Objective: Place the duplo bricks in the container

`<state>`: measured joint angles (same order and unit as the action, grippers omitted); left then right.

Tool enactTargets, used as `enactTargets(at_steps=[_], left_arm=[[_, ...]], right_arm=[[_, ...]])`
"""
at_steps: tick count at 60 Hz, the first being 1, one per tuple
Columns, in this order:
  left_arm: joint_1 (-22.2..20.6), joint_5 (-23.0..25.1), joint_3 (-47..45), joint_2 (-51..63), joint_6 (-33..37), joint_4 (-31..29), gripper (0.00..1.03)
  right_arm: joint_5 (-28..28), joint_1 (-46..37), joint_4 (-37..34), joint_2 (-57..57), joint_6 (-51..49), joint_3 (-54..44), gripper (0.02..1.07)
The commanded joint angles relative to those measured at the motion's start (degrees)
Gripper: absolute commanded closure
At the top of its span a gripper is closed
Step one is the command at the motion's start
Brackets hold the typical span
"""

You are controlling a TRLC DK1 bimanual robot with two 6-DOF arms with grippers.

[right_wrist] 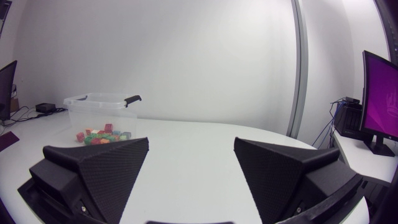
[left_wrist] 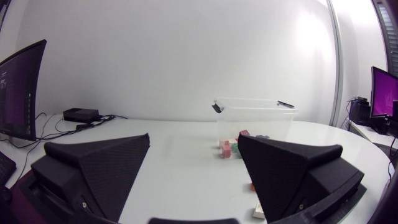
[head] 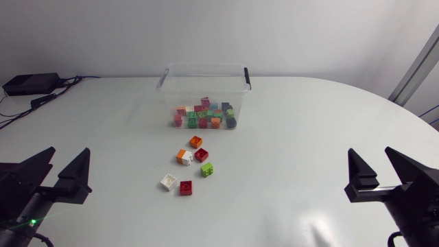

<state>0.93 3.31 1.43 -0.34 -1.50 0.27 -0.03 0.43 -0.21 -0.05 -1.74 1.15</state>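
Seemingly parked for the next pick, our jaws stand spread and empty at both lower corners, coloured plastic duplo bricks (head: 201, 154) loose below the clear plastic container (head: 206, 66).

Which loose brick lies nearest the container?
The lone orange brick, just before the container; the other orange one sits beside a white brick farther off.

White table (head: 309, 130): container (head: 203, 66) (clear), loose bricks (head: 201, 154) nearby.
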Motion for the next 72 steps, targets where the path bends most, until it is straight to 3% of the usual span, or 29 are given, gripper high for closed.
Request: enactTargets(at_steps=[1, 21, 41, 59, 72], left_arm=[[-0.40, -0.24, -1.43, -0.36, 0.18, 0.25, 0.04], [-0.14, -0.24, -1.52, -0.54, 0.27, 1.75, 0.05], [-0.49, -0.24, 5.51, 1.92, 0.35, 1.22, 0.05], [-3.39, -0.24, 17.20, 20.64, 0.09, -0.80, 0.05], [-8.75, -0.50, 26.52, 37.52, 0.53, -6.25, 0.06]], right_arm=[[-0.23, 0.28, -0.23, -0.21, 0.07, -1.24, 0.06], [-0.23, 0.45, 0.03, -0.30, -0.02, -1.24, 0.06], [-0.23, 0.80, -0.58, -0.21, -0.28, 1.93, 0.06], [-0.32, 1.77, -0.23, 7.00, -0.37, 7.82, 0.06], [-0.14, 3.35, 0.12, 17.37, -0.28, 13.44, 0.06]])
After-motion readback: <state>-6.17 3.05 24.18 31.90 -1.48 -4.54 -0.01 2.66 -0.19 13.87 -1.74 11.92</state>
